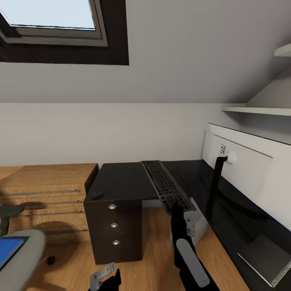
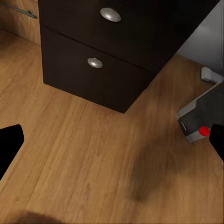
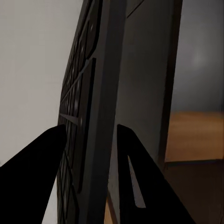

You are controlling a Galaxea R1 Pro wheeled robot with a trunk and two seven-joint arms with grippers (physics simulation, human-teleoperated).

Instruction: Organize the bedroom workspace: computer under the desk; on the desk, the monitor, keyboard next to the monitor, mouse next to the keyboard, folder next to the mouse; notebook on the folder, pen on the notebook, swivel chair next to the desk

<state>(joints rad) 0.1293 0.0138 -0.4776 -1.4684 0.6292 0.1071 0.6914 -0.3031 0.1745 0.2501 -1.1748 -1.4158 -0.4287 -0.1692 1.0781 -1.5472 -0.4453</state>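
Right claw (image 3: pixel 88 154): clenched on the near end of the keyboard (image 1: pixel 165 186), one finger on the key side and one on the underside, as the right wrist view showed.
Keyboard: held above the counter (image 1: pixel 121 180), its far end toward 12 o'clock in the head view, its near end overhanging the counter's front edge.
Left claw (image 2: pixel 112 144): released, its two dark fingertips wide apart over the wood floor (image 2: pixel 84 154), nothing between them.
Computer (image 2: pixel 198 119): on the floor just beside the drawer unit (image 1: pixel 114 226), at 3 o'clock from it in the head view; red button facing the left wrist camera.
Monitor (image 1: pixel 246 169): upright on the counter at 3 o'clock, white back toward the head camera, black stand under it.
Notebook (image 1: pixel 264 258): flat on the counter at 4 o'clock, near the front edge.
Swivel chair (image 1: pixel 20 254): at 8 o'clock, well apart from the counter.
Folder (image 1: pixel 8 249): blue, lying on the chair seat.
Mouse (image 1: pixel 97 195): small dark shape on the counter's left corner, above the drawers.
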